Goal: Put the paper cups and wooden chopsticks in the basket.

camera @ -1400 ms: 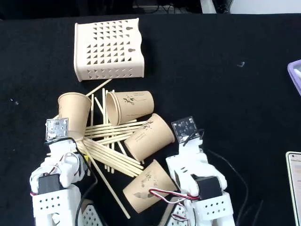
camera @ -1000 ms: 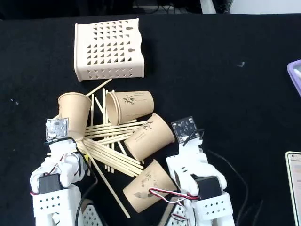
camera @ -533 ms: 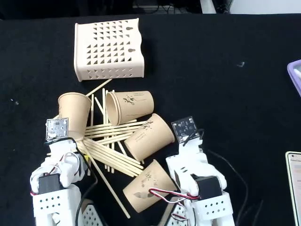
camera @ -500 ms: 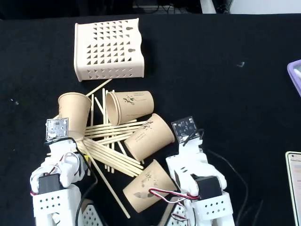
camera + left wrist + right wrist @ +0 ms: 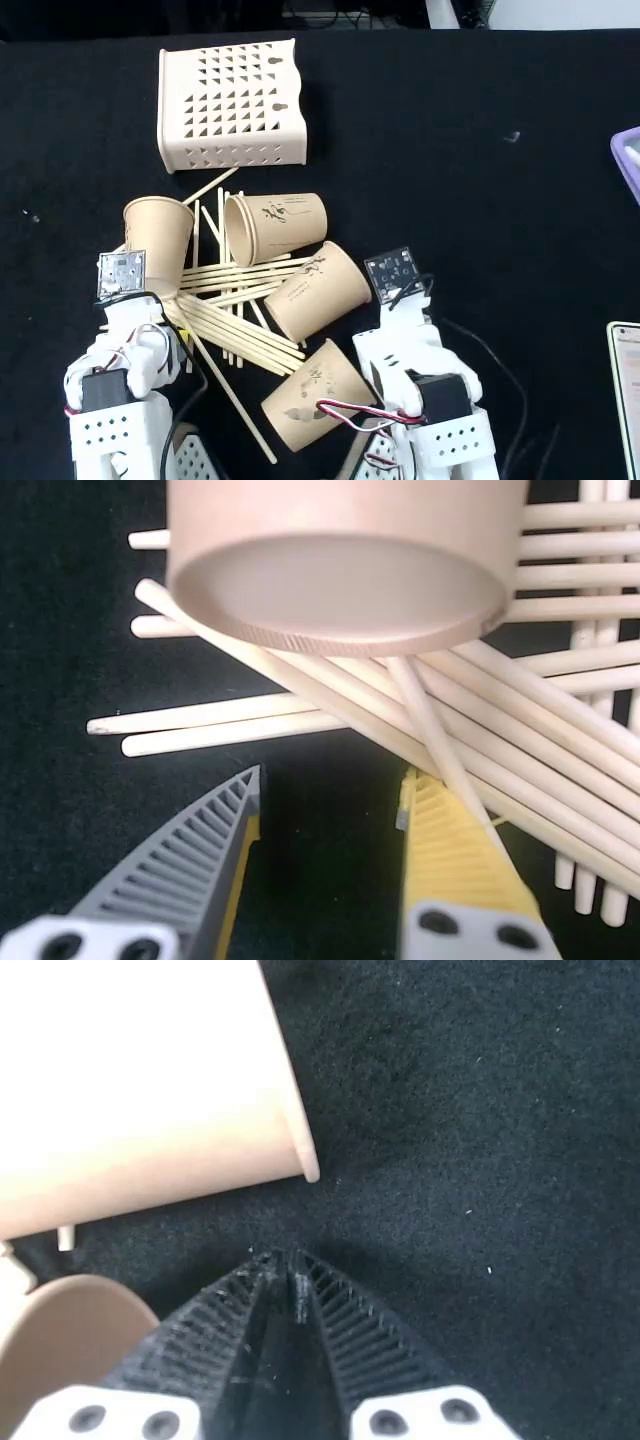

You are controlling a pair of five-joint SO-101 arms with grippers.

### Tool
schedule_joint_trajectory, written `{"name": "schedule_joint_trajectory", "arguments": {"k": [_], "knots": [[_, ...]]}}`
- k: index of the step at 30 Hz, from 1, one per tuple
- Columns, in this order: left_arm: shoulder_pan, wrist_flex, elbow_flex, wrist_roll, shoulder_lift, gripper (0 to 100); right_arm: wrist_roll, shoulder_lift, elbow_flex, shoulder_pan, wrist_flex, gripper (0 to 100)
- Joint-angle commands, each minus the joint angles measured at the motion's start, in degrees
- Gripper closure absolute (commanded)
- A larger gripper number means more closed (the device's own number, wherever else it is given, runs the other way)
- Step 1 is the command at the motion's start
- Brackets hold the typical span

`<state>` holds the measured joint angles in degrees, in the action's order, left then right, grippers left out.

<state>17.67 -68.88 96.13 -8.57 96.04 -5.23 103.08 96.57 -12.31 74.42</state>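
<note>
The left gripper (image 5: 330,780), jaws spread, is hovering at the pale wooden chopsticks (image 5: 300,715) under a brown paper cup (image 5: 345,550), probably to pinch one; the right gripper (image 5: 285,1258) is idling, pressed together; the beige perforated basket (image 5: 232,105) is lying well apart.

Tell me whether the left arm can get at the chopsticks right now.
Probably yes: the left gripper is open with the chopsticks lying just ahead of its tips; a paper cup sits over the pile farther on.
</note>
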Motion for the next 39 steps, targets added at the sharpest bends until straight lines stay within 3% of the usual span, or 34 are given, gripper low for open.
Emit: {"name": "schedule_joint_trajectory", "arguments": {"k": [1,7,14,20,26,30,35,37,39], "knots": [[2.59,4.84,-1.19,-0.44,0.0,78,0.18,5.58,-0.04,0.88,-0.79,98.7],[17.19,24.53,-5.58,-0.09,0.62,78,0.09,5.58,-0.04,1.14,-20.4,98.6],[24.75,35.52,1.01,-0.35,7.82,77,-4.48,5.58,-0.31,0.97,-32.7,98.6],[27.38,35.6,-1.27,-0.35,8.35,77,-6.59,5.49,-9.54,4.4,-36.66,98.6],[26.51,30.59,-6.73,0.0,8.35,78,-6.68,5.32,-30.02,6.95,-27.69,94.9],[20.97,24.53,-12.79,0.0,8.26,78,-6.24,2.59,-44.62,6.86,-16.97,85.8],[12.26,15.74,-23.78,-0.26,7.65,78,-6.24,-10.42,-63.43,6.86,-9.23,87.4],[10.15,13.27,-27.38,-0.35,7.65,82,-6.24,-17.54,-71.52,6.86,-6.24,87.8],[9.19,12.57,-29.76,0.0,7.65,95,-6.24,-25.1,-78.9,6.86,-3.34,87.9]]}}
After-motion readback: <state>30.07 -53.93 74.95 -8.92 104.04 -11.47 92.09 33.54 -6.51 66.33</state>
